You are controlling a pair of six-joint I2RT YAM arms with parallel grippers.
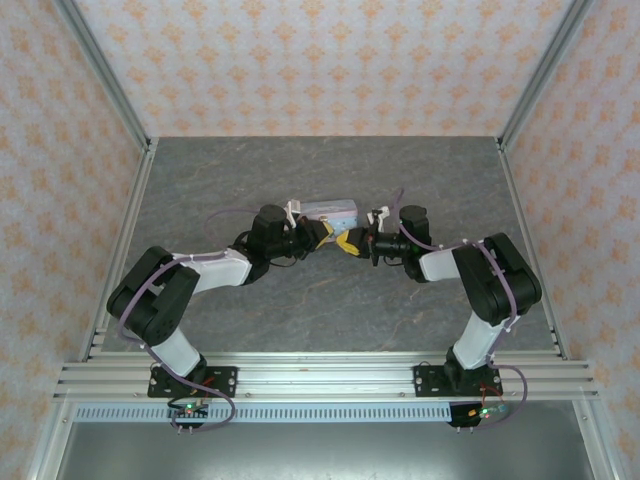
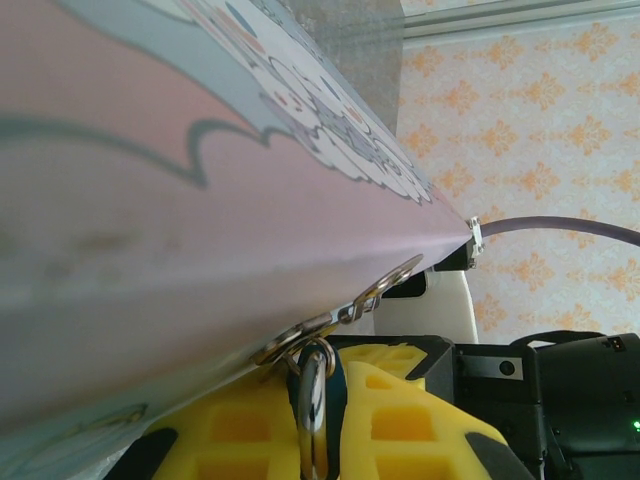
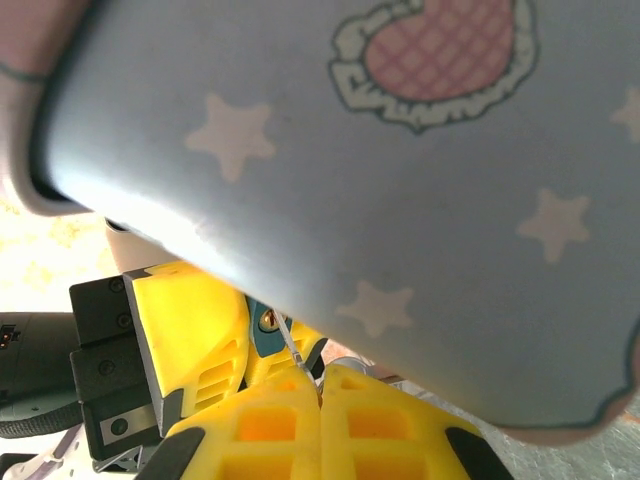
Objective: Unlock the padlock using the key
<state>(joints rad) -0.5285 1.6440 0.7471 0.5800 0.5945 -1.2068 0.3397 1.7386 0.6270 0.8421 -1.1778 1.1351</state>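
**Materials and shapes.** The tin (image 3: 400,200) is a smooth, rounded-corner box. It is printed pale blue with white stars and a pink quilted heart, and its other face is pink with cartoon figures. A thin bright metal hasp (image 2: 345,312) projects from its edge. The padlock (image 3: 262,322) is a small teal body with a brass-coloured keyhole, and it hangs just below the tin's edge. Its polished steel shackle (image 2: 313,410) is a rounded loop that passes through the hasp. The key (image 3: 289,345) is a slim grey metal sliver. The surface (image 1: 300,310) is grey with a mottled, stone-like texture.

**Arm pose.** In the top view both arms fold at the elbow and reach inward to meet at the centre of the surface. The left forearm points toward 3 o'clock and the right forearm toward 9 o'clock. The tin sits at 12 o'clock from the meeting point.

**End effector state.**
- The left end effector (image 2: 320,400) has blocky yellow foam-like pads with square recesses. It is clamped on the padlock, and the shackle stands between the pads.
- The right end effector (image 3: 320,405) has its yellow pads pressed together on the key.
- The key slants toward 11 o'clock from the right pads. Its tip is at the padlock's keyhole, but how deep it sits cannot be told.
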